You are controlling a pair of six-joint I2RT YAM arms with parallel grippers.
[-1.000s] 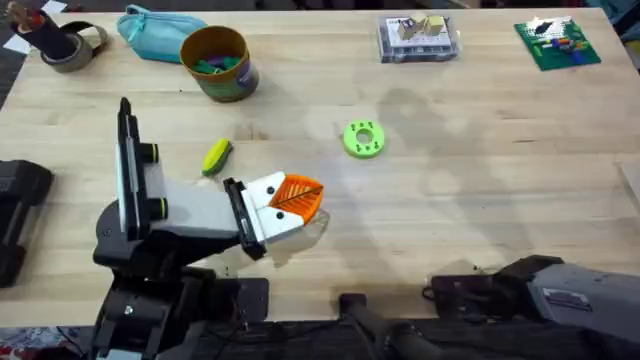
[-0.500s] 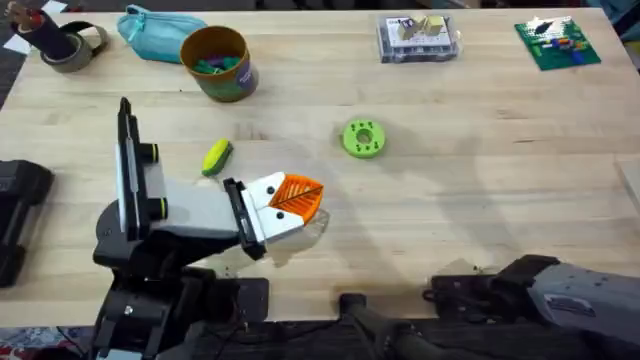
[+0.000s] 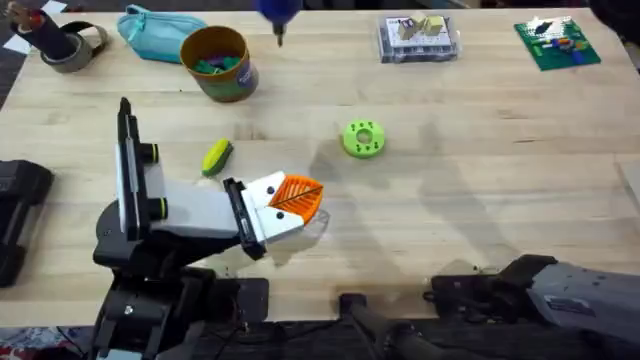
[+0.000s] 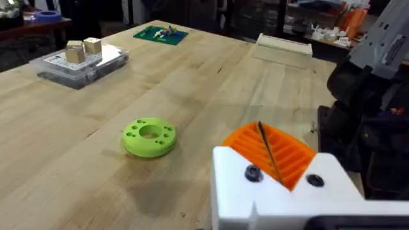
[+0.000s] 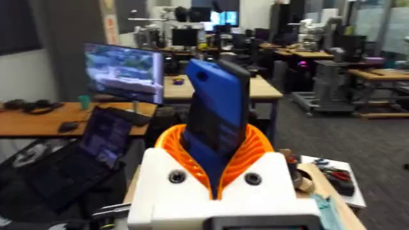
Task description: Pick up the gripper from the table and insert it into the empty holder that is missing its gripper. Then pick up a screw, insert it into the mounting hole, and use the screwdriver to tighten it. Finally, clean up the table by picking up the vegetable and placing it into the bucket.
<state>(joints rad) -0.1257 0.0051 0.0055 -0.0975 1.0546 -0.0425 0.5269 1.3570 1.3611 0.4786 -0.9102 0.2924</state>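
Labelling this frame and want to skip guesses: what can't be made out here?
- Bright-blue cylindrical powered screwdriver: overhead view, cut off by the top edge and blurred.
- The same screwdriver, right wrist view: its lower part is hidden between the jaws of the right gripper.
- Round mustard-yellow bucket: overhead view, green and blue bits inside too small to name.
- Clear plastic box: overhead view, contents too small to identify.

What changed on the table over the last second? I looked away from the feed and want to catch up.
The screwdriver has come into the overhead view at the table's far edge, tip down, near the bucket; the right wrist view shows the right gripper clamped on it. The left gripper, vegetable, green disc and bucket stayed put.
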